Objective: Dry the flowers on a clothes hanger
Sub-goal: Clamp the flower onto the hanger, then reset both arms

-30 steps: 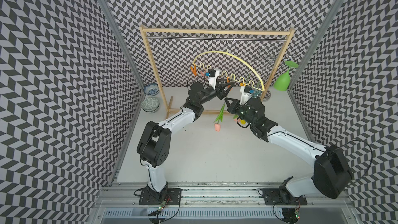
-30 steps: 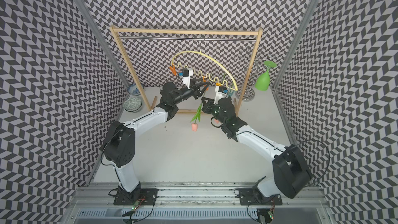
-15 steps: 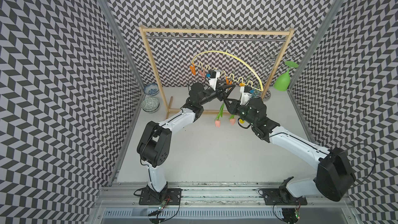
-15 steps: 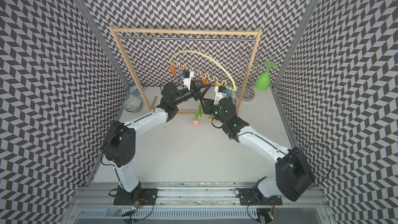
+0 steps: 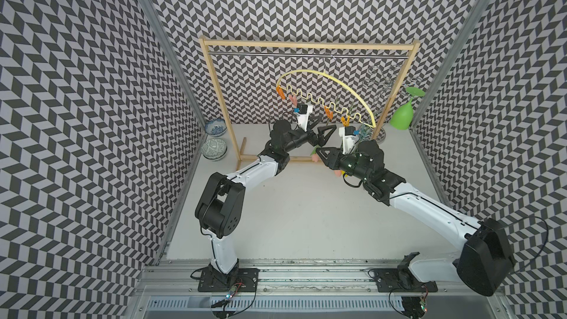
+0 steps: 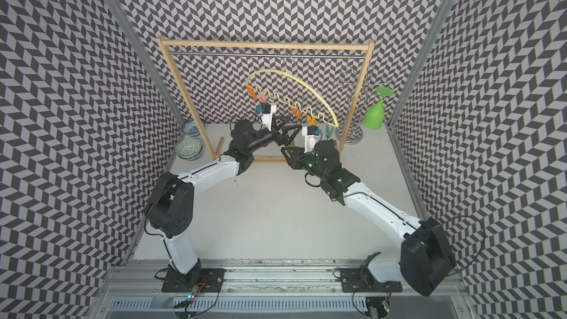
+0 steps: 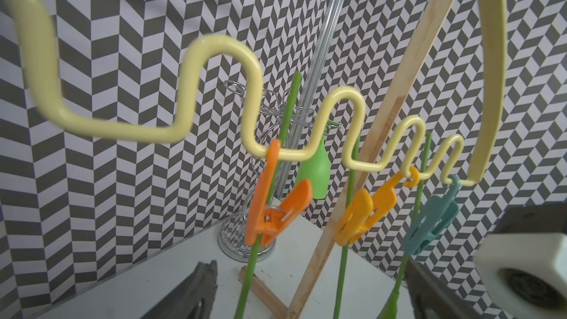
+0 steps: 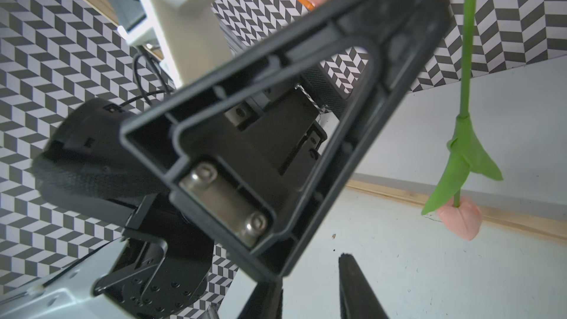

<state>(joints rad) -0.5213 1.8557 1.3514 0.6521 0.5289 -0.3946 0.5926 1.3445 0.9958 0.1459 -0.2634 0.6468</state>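
Two patterned bowls [image 5: 210, 124] [image 5: 214, 154] sit side by side on the table [image 5: 306, 225] beside the foot of a wooden rack [image 5: 306, 45]. What, if anything, they hold cannot be made out. One green goblet [image 5: 402, 115] hangs upside down on a silver wire stand [image 6: 354, 136] at the opposite end. The three flowers [image 7: 342, 271] hang head down from the clothes hanger [image 7: 227, 45], which is hooked on the rack's metal rail. The left wrist view shows each stem pinched in its own peg: orange [image 7: 270, 210], yellow-orange [image 7: 359, 216] and blue-green [image 7: 429, 222]. Both top views count five pegs along the wavy bar, two of them bare at its far end, but the arms hide most of the flower heads. The right wrist view catches a single pink tulip [image 8: 460, 222] dangling close above the table. Whether it touches cannot be told. The left gripper [image 5: 321, 131] sits just below the hanger with its jaws spread wide and gripping nothing. The right gripper [image 8: 310, 290] is close beside it, with its jaws parted by a narrower gap and nothing between them. Only the top views take in the bowls.
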